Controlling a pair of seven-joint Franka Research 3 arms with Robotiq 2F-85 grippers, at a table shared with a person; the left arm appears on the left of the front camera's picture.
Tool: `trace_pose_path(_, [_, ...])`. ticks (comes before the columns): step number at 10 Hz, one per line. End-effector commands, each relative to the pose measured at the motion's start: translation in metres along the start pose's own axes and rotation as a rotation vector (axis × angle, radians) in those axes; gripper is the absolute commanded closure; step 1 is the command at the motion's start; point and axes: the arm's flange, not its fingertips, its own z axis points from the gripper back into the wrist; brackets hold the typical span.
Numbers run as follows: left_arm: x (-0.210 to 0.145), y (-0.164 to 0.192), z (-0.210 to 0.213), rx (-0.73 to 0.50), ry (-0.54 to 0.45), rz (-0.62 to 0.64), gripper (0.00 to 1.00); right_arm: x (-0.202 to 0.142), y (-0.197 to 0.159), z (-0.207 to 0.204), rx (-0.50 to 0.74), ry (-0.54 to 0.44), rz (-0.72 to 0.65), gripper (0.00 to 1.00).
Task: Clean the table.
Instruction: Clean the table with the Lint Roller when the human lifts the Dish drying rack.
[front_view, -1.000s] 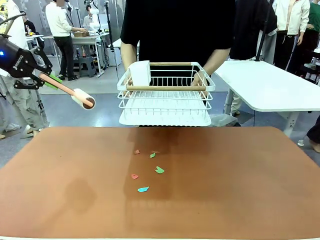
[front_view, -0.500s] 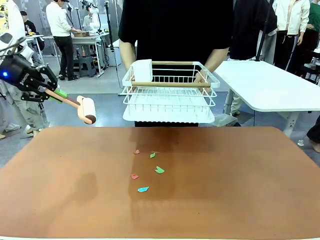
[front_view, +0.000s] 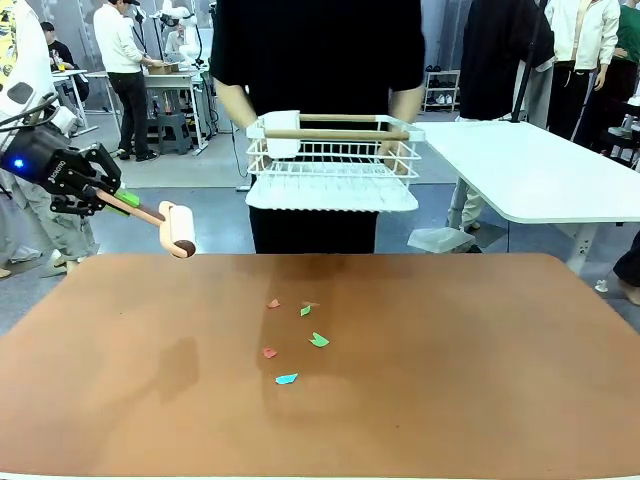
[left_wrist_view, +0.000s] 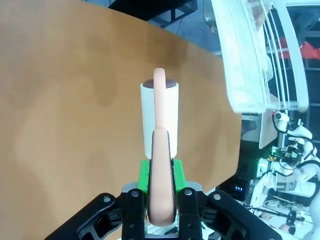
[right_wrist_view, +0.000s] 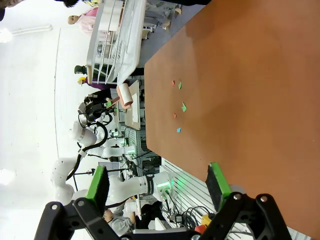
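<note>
Five paper scraps (front_view: 319, 340) on one table (front_view: 480, 380), left hand (front_view: 120, 198) clamped on one lint roller (front_view: 180, 228), right hand (right_wrist_view: 157, 180) spread apart

Left pincer (left_wrist_view: 161, 176) clamped (raised), right pincer (right_wrist_view: 157, 182) agape

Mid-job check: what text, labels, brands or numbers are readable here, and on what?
None reads clearly.
Faint pale marking on the black body of the left gripper: too small and blurred to read.
No print visible on the lint roller, wire rack or table.
</note>
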Motion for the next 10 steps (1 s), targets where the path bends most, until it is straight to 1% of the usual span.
trace_pose_path(1, [0.000,-0.004,0.007,0.003,-0.005,-0.009,0.78,0.000,0.003,0.000,0.016,-0.006,0.013,0.00])
trace_pose_path(2, [0.000,0.000,0.000,0.000,0.000,0.000,0.78,0.000,0.003,0.000,0.016,-0.006,0.013,0.00])
trace_pose_path(3, [0.007,0.009,-0.011,-0.046,0.177,-0.043,0.78,0.000,0.003,0.000,0.016,-0.006,0.013,0.00])
trace_pose_path(4, [0.019,0.016,-0.023,-0.047,0.245,-0.020,0.78,0.000,0.003,0.000,0.016,-0.006,0.013,0.00])
trace_pose_path(5, [0.025,0.019,-0.035,-0.033,0.285,-0.016,0.78,0.000,0.003,0.000,0.016,-0.006,0.013,0.00])
trace_pose_path(6, [0.031,0.021,-0.055,0.021,0.301,-0.026,0.78,0.000,0.003,0.000,0.016,-0.006,0.013,0.00])
trace_pose_path(7, [0.037,0.025,-0.069,0.050,0.323,-0.063,0.78,0.000,0.003,0.000,0.016,-0.006,0.013,0.00])
trace_pose_path(8, [0.043,0.029,-0.078,0.046,0.292,-0.069,0.78,0.000,0.003,0.000,0.016,-0.006,0.013,0.00])
trace_pose_path(9, [0.048,0.032,-0.087,0.037,0.282,-0.093,0.78,0.000,0.003,0.000,0.016,-0.006,0.013,0.00])
trace_pose_path(10, [0.051,0.035,-0.097,0.016,0.297,-0.125,0.78,0.000,0.003,0.000,0.016,-0.006,0.013,0.00])
